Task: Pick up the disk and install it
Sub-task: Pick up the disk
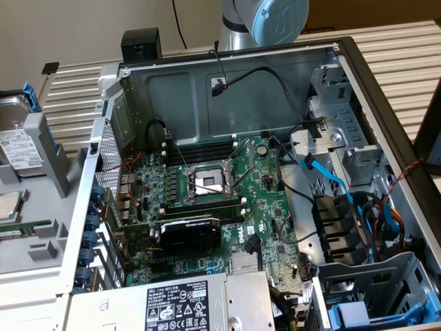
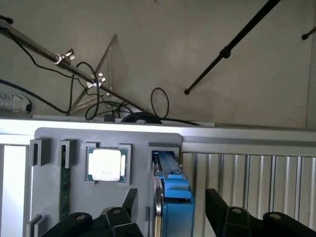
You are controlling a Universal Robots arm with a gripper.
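Hovering at the pick-up. On the exterior view's left, the disk [image 1: 19, 148] stands on edge in its slot in the grey tray [image 1: 41, 252], with its white label showing and its blue frame along the back edge. Near it in the same tray lies the small processor chip [image 1: 5, 205], untouched.

In the wrist view I have the gripper [image 2: 171, 195] straddling the disk's upper edge. Its fingers [image 2: 131, 202] are spread wide, one to each flat side, grasping nothing. There looks to be a gap on both sides, though from this angle I can't rule out a pad brushing the blue frame. I call this the approach stage of the pick: nothing clamped, nothing lifted.

Moving right, the open case [image 1: 386, 103] shows its motherboard [image 1: 265, 207]. At the far right is the drive cage [image 1: 393, 276], with another blue carrier [image 1: 351, 317] sitting beside it. The install is not begun.

To my eye, a good grip calls for fingers square to the disk's faces and low enough to catch metal and frame together. It also calls for a straight pull, so the disk doesn't bind in the slot.
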